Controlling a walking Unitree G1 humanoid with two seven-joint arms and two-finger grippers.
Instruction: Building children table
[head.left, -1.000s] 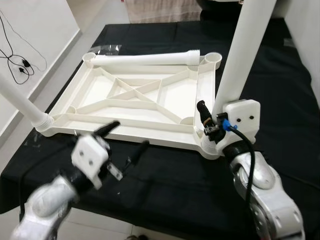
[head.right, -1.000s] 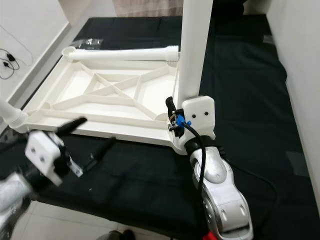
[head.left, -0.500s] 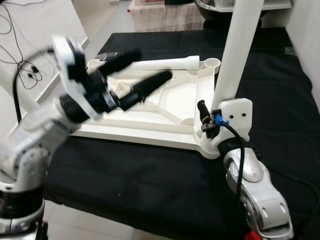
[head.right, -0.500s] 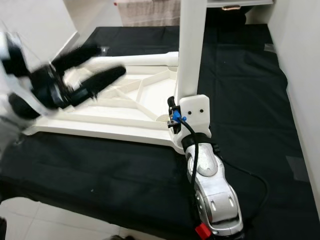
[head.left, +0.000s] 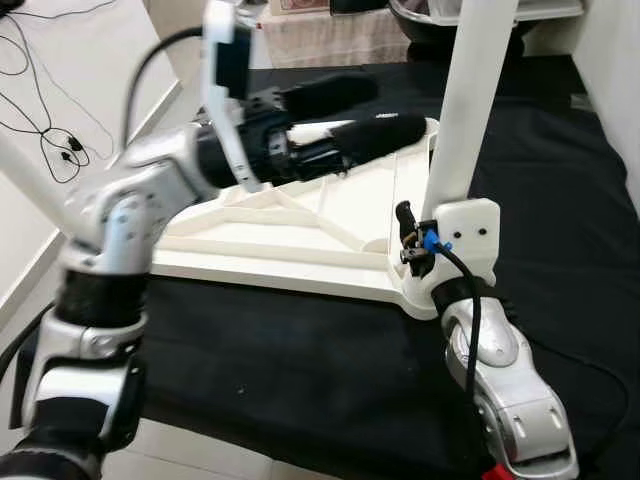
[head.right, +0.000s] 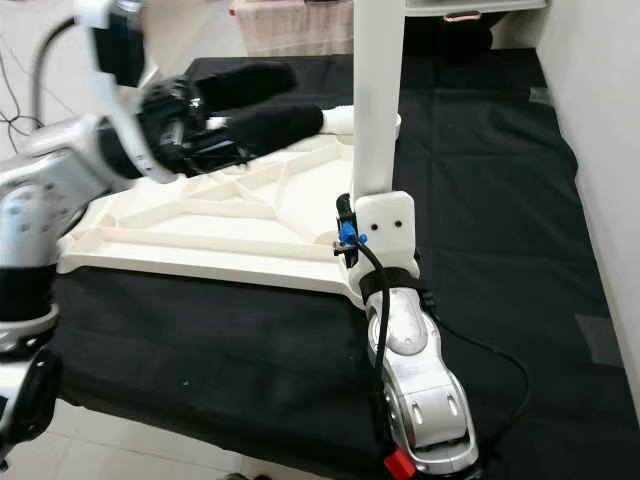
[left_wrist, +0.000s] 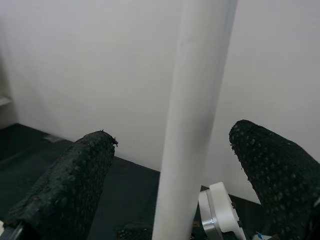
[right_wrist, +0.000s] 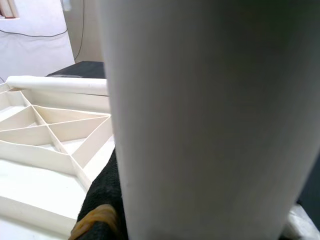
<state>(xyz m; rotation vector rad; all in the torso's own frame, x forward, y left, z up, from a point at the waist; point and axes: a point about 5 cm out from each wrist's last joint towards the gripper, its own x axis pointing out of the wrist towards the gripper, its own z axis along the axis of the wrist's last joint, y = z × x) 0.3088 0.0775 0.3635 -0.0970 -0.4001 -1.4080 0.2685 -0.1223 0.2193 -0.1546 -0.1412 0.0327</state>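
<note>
- One white tabletop (head.left: 300, 215) lies underside up on black cloth (head.left: 300, 360).
- Three legs: upright leg (head.left: 470, 110) at its right near corner, clamped by right gripper (head.left: 425, 250); another at its left near corner; loose leg (right_wrist: 55, 85) along far edge.
- Left gripper (head.left: 375, 112) spread wide, empty, above the far edge.

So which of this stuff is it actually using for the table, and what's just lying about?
Part of the job:
- white tabletop, lying underside up
- upright leg at its near right corner, held by the right gripper
- another leg at its near left corner
- loose leg lying along the far edge
- left gripper, jaws open, reaching toward the upright leg

Lying about:
- black cables against the left wall
</note>
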